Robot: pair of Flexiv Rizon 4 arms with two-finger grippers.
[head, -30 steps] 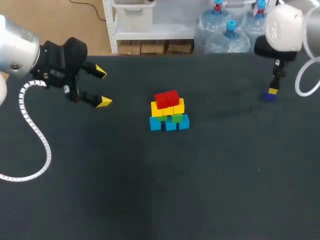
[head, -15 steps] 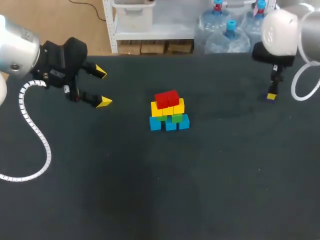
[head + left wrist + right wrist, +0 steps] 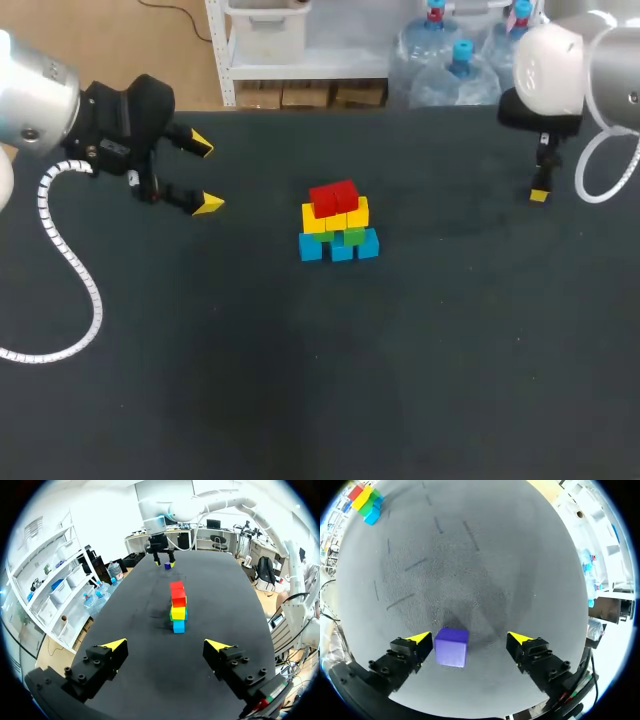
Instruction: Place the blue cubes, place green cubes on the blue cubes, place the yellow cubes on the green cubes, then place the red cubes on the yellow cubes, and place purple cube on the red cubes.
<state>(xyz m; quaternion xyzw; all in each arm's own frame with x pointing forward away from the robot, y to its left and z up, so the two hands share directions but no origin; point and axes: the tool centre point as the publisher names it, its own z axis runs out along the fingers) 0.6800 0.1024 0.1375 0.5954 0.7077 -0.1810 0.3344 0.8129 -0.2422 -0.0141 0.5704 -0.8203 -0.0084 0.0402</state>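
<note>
Because the purple cube [image 3: 451, 647] must crown the stack [image 3: 338, 222], the right gripper [image 3: 470, 638] straddles it, jaws wide, gripping nothing (left gripper [image 3: 204, 174] hangs agape, empty).

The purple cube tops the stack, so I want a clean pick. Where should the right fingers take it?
Take the purple cube on two opposite side faces, coming straight down. It lies flat on the table, alone, between the right gripper's open fingers but close against one of them, so centring first looks wise.
</note>
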